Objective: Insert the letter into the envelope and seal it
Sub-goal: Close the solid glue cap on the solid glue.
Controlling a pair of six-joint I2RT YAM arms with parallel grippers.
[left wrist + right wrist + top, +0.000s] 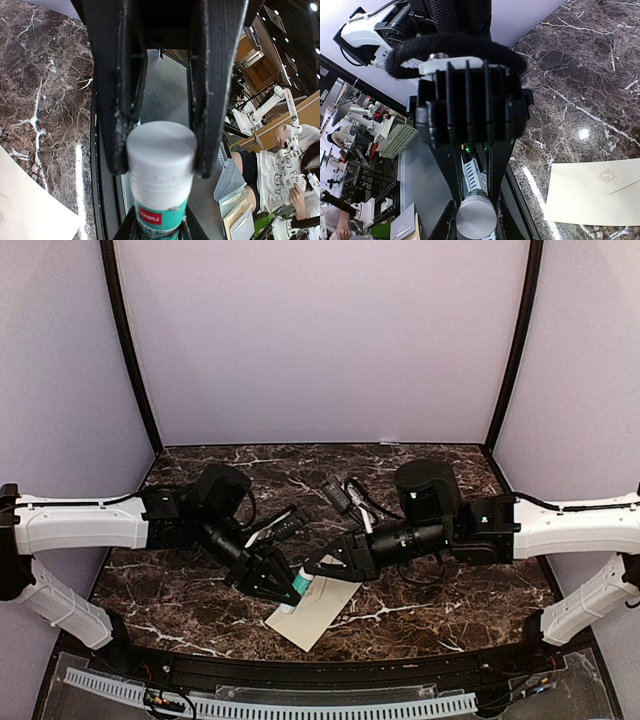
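Observation:
A glue stick [301, 582] with a teal label and a white cap hangs well above the table between both grippers. My left gripper [160, 161] is shut on its teal-labelled body [160, 145]. My right gripper [476, 221] is shut on the white cap, and the cap's round top faces that wrist camera. The cream-beige envelope [318, 612] lies flat below them near the front edge, its faint emblem [607, 175] facing up. The letter is not in view as a separate sheet.
Small black wrist cameras sit on the grippers, the left one on a black and white mount. The table's front rim [320, 672] runs close below the envelope. Purple walls enclose the back and sides.

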